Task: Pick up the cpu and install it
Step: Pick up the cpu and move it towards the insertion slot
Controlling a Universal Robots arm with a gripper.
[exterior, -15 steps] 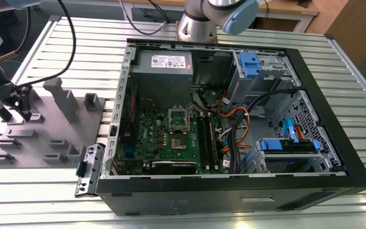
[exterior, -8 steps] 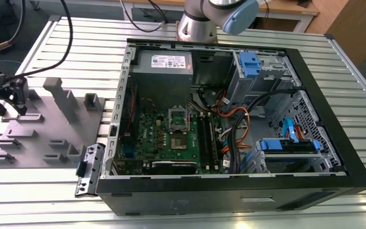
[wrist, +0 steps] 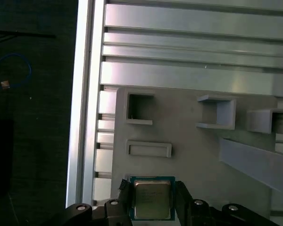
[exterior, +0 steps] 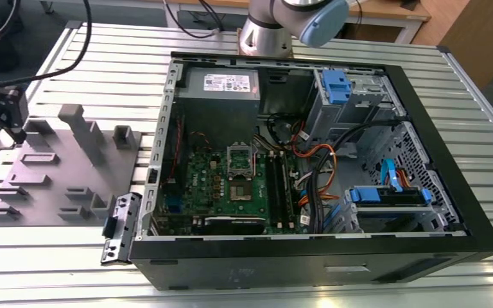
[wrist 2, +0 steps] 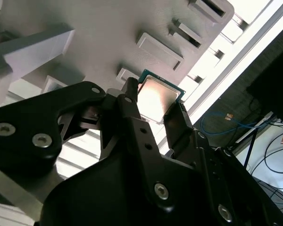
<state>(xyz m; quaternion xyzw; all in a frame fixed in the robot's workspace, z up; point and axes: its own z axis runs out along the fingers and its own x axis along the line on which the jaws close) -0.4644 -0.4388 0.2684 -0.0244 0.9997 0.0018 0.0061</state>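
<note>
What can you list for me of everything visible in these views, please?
cpu: one, silver top with green edge, between the gripper's fingers, over the tray.
tray: one, grey, on the table at the exterior view's left.
computer case: one, black, open, beside the tray.
circuit board: one, green, inside the case.
drive brackets: two, blue, inside the case.
table: one, silver, slatted.
gripper: one, black, shut on the cpu.

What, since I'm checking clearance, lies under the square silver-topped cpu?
The grey moulded fixture tray lies beneath the square silver-topped cpu; the spot directly under it is covered.
</note>
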